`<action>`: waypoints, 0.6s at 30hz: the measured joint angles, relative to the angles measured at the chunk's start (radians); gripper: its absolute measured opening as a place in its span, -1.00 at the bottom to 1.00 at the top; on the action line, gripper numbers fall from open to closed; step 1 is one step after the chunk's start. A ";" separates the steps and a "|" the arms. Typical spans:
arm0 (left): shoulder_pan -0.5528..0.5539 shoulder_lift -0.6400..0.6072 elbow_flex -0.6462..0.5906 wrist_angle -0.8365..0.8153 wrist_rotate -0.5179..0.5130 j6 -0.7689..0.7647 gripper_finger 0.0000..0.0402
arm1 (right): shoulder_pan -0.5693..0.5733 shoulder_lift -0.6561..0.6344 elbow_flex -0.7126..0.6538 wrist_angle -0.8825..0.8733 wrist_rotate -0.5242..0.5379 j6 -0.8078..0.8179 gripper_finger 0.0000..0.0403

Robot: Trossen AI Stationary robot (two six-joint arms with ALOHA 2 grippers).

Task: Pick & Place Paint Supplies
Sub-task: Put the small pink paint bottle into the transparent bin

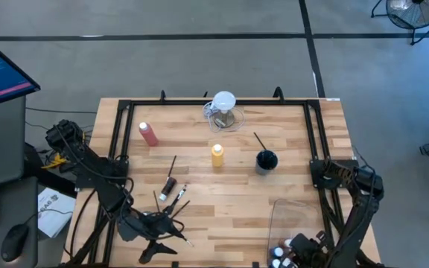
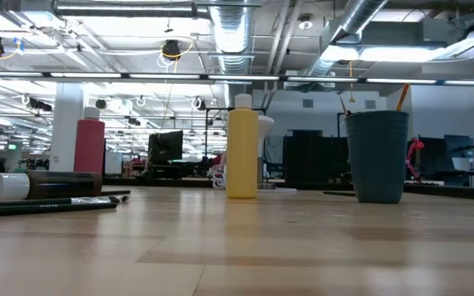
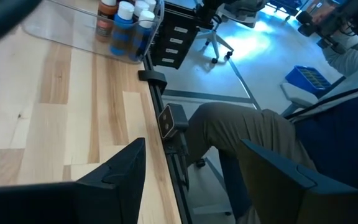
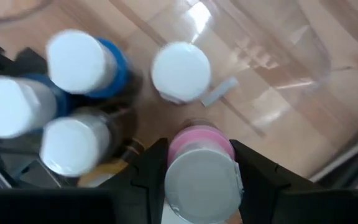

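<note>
Pink paint bottle (image 4: 201, 171): clamped between my right fingers (image 4: 151, 168), over the clear bin (image 1: 289, 216)
Left fingers (image 3: 114, 177): parted, empty, at the worktop (image 1: 229, 186) edge

You had the yellow bottle (image 1: 217, 155) and pink-red bottle (image 1: 149, 134) upright mid-table, brushes (image 1: 171, 195) lying flat, small white-capped bottles (image 4: 180, 71) clustered upright.
</note>
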 joint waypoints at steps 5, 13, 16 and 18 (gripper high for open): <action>0.000 0.000 0.000 0.002 0.000 0.000 0.06 | -0.002 0.000 0.000 0.022 0.004 0.000 -0.33; -0.003 0.000 0.000 0.004 -0.001 0.019 0.06 | 0.016 0.051 -0.001 0.024 -0.044 0.038 -0.33; -0.003 0.000 0.000 0.011 -0.001 0.019 0.06 | 0.016 0.047 0.000 0.037 -0.036 0.038 -0.33; -0.003 0.000 0.000 0.010 -0.001 0.018 0.06 | 0.015 0.048 0.000 0.036 -0.021 0.035 -0.33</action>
